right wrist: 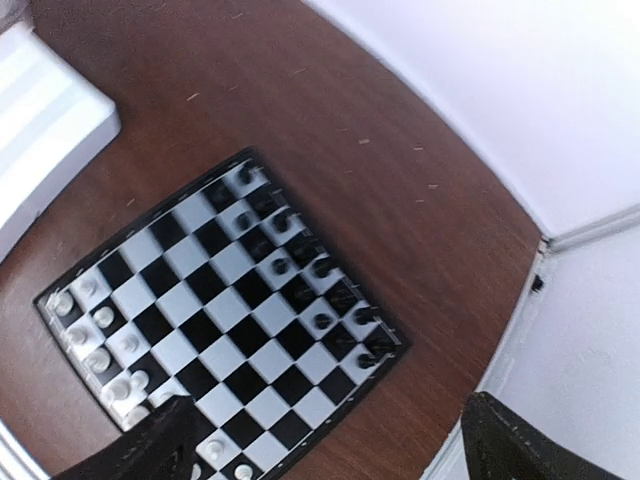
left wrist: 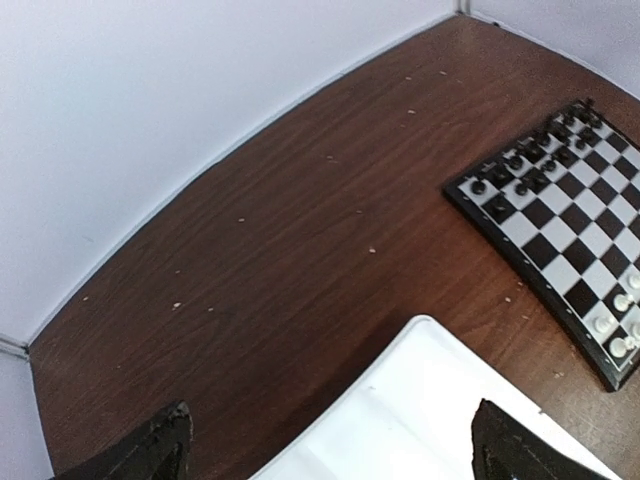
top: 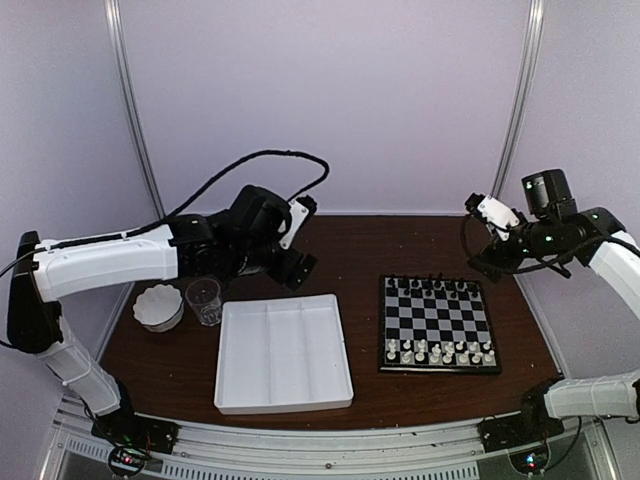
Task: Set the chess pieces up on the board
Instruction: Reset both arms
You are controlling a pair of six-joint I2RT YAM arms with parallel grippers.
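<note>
Jaws, left: spread wide. We see both dark fingertips (left wrist: 165, 445) far apart at the bottom of the wrist view, nothing pinched between them, a corner of the tray (left wrist: 430, 420) below.
Jaws, right: spread wide as well, one fingertip (right wrist: 160, 445) at each bottom corner of the wrist view. They hold nothing and hang high above the board (right wrist: 230, 320).
Left arm (top: 110, 262): stretched across the left half of the desk (top: 350, 250), its jaws in the air behind the tray's far edge.
Right arm (top: 585, 240): raised at the far right, its jaws lifted over the desk's back right corner, beyond the board's far edge.
Board: flat on the right half of the desk, just right of the tray, with a strip of brown wood between them.
Black pieces (top: 435, 288): standing in the two rows at the board's far edge.
White pieces (top: 440, 352): standing in the two rows at the near edge, closest to the arm bases. They are too small for us to count or name.
Tray: white, three long compartments, at the desk's centre toward the near edge.
Glass (top: 204, 300): clear, upright, just off the tray's far left corner.
Bowl (top: 159, 306): white, fluted, just left of the glass. We cannot tell whether the two touch.
</note>
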